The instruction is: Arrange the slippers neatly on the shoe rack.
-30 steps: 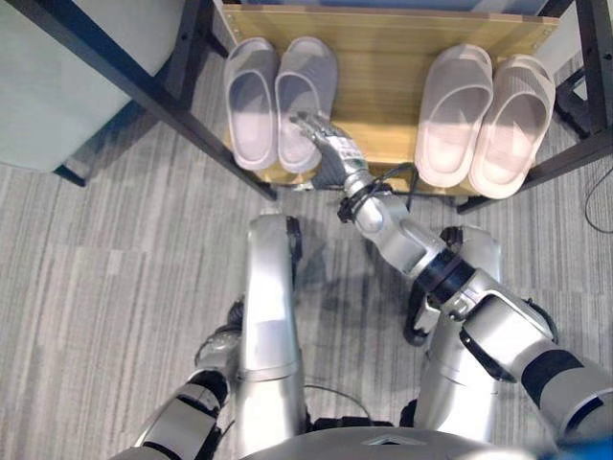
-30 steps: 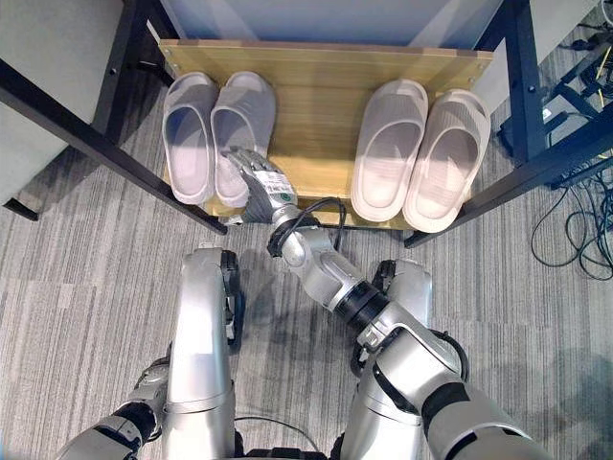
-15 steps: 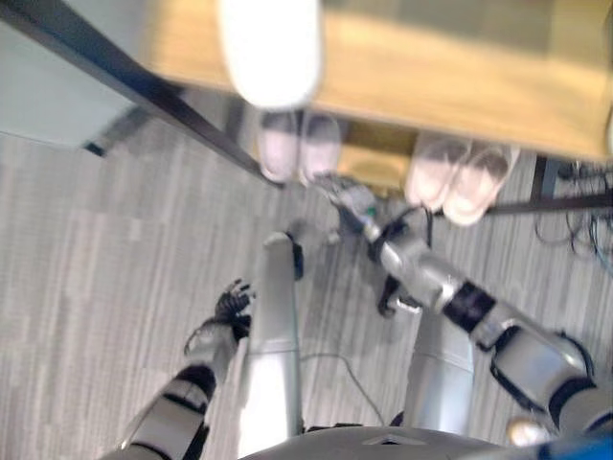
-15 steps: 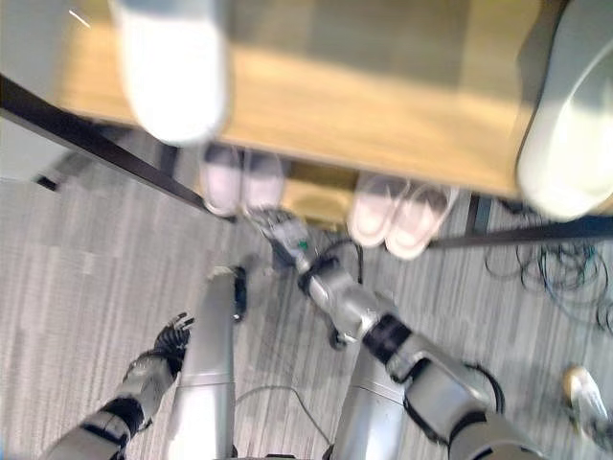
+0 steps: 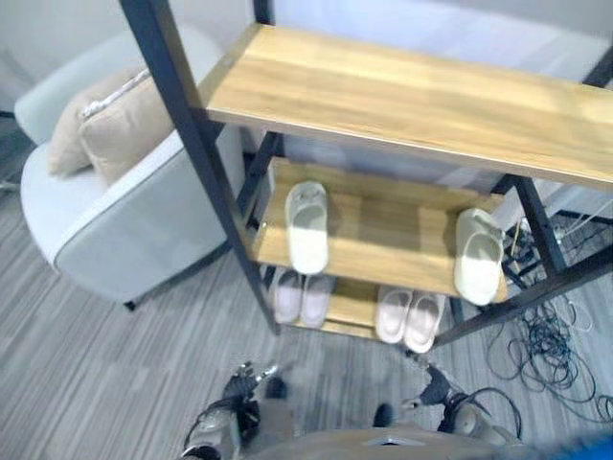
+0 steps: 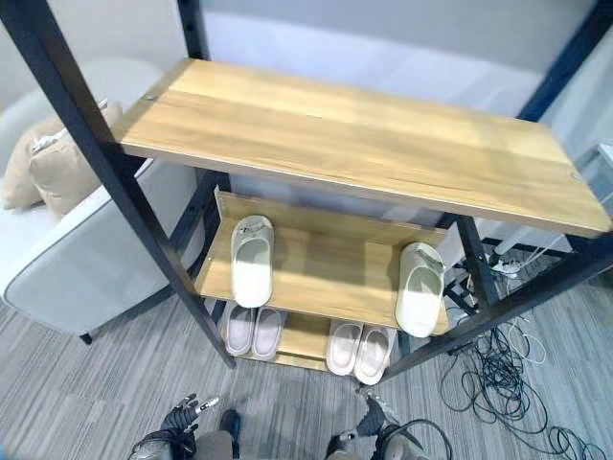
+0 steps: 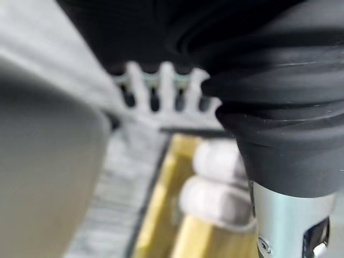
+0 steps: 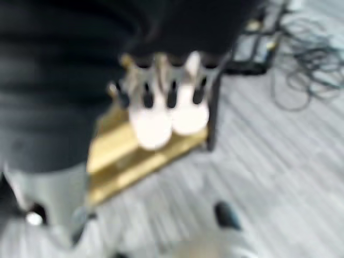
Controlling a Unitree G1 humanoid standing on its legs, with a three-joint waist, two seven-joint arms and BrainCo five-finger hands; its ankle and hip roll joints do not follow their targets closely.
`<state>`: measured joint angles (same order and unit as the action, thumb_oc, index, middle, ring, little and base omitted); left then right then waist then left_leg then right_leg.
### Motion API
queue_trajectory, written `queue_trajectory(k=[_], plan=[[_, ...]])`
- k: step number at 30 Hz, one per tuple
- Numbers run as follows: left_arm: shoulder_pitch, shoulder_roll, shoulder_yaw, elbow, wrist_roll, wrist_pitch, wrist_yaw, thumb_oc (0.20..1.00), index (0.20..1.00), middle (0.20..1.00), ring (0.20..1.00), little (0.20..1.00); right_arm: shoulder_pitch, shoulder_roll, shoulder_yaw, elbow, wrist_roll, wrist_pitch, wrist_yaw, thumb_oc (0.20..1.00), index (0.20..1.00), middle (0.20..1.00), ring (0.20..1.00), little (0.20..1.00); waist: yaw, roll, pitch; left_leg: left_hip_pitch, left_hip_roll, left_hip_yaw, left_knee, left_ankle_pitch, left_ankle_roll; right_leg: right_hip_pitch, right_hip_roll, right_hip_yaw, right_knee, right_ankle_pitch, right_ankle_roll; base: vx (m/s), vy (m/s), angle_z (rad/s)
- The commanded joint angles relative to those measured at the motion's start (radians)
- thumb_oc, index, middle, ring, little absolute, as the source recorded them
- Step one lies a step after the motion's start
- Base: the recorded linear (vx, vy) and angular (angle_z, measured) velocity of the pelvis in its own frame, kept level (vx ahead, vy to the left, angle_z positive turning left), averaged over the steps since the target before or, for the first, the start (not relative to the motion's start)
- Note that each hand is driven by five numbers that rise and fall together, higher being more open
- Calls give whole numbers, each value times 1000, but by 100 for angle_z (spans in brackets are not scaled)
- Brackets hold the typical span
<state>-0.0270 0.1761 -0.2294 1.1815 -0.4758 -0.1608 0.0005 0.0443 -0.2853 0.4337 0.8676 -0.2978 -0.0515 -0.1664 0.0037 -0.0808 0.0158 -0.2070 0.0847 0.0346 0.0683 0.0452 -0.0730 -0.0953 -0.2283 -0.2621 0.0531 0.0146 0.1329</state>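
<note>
Shoe rack [image 6: 316, 125] partly in view; both robot hands low and empty.

Bottom shelf: two pale slipper pairs, left pair [image 6: 251, 331] and right pair [image 6: 360, 350], each set side by side, toes inward, which reads as tidy. Middle shelf [image 6: 330, 264]: two single off-white slippers, left slipper [image 6: 252, 272] and right slipper [image 6: 420, 288], well apart at opposite ends, so probably unpaired. Left robot hand [image 6: 180, 420] hangs near the floor, fingers spread, released. Right robot hand [image 6: 370, 419]: fingers straight in its wrist view, holding nothing.

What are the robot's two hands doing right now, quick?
Left hand: open, fingers spread, holding nothing.
Right hand: open, fingers straight, holding nothing.
</note>
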Motion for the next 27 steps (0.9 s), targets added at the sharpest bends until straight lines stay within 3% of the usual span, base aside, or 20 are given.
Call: queue_trajectory(k=[1,2,3,5,7,9,13,14,21,27], plan=[[-55,-46,-82,-17,182,-11,-17,1000,1000,1000,1000,1000,-59,-77,-48,-24,73,-27,-6,1000,1000,1000,1000,1000,-4,78,66,118,26,19,-144,40,-32,12,12,19,13,-18,28,130,-61,-26],[-56,-45,-89,-20,200,-9,-21,1000,1000,1000,1000,1000,-49,-76,-54,-23,74,-29,0,1000,1000,1000,1000,1000,-7,81,55,138,24,24,-154,36,-31,28,16,23,4,-21,29,123,-44,-21],[-8,89,-83,-336,101,12,-77,1000,1000,1000,1000,1000,-6,-112,-105,-63,93,-34,25,1000,1000,1000,1000,1000,-4,101,49,155,21,24,-156,34,-29,57,18,21,-11,-22,35,101,-42,-10],[29,76,-185,-238,270,-44,-72,1000,1000,1000,1000,1000,-23,-86,-94,-11,103,-34,16,1000,1000,1000,1000,1000,-10,102,44,167,22,22,-156,29,-32,73,22,21,-18,-24,36,55,-71,-11],[-17,32,-234,-186,371,-53,-77,1000,1000,1000,1000,1000,16,-78,-97,-33,112,-57,22,1000,1000,1000,1000,1000,-25,101,34,186,24,40,-156,19,-36,92,29,36,-26,-30,36,67,-99,-3],[-26,36,-289,-306,369,-77,-78,1000,1000,1000,1000,1000,36,-73,-108,-35,126,-62,19,1000,1000,1000,1000,1000,-40,110,30,190,22,43,-156,14,-37,98,30,41,-29,-34,36,46,-87,-6],[-12,125,-369,-656,296,-88,-148,1000,1000,1000,1000,1000,42,-63,-120,-8,137,-63,27,1000,1000,1000,1000,1000,-54,137,41,189,25,51,-156,13,-40,98,38,55,-44,-33,36,18,-56,-18],[-24,153,-369,-763,269,-82,-158,1000,1000,1000,1000,1000,51,-60,-118,-8,132,-59,29,1000,1000,1000,1000,1000,-58,149,44,189,23,57,-156,10,-41,101,37,61,-62,-30,37,12,-44,-13],[-90,199,-327,-980,271,-87,-127,1000,1000,1000,1000,1000,66,-63,-131,9,129,-53,28,1000,1000,1000,1000,1000,-60,166,51,192,26,66,-156,4,-46,124,43,64,-120,-15,38,19,-45,-9],[-152,199,-264,-1075,255,-103,-71,1000,1000,1000,1000,1000,91,-56,-161,0,176,-58,25,1000,1000,1000,1000,1000,-62,165,51,206,29,77,-156,0,-50,150,48,61,-140,-18,37,30,-49,1]])
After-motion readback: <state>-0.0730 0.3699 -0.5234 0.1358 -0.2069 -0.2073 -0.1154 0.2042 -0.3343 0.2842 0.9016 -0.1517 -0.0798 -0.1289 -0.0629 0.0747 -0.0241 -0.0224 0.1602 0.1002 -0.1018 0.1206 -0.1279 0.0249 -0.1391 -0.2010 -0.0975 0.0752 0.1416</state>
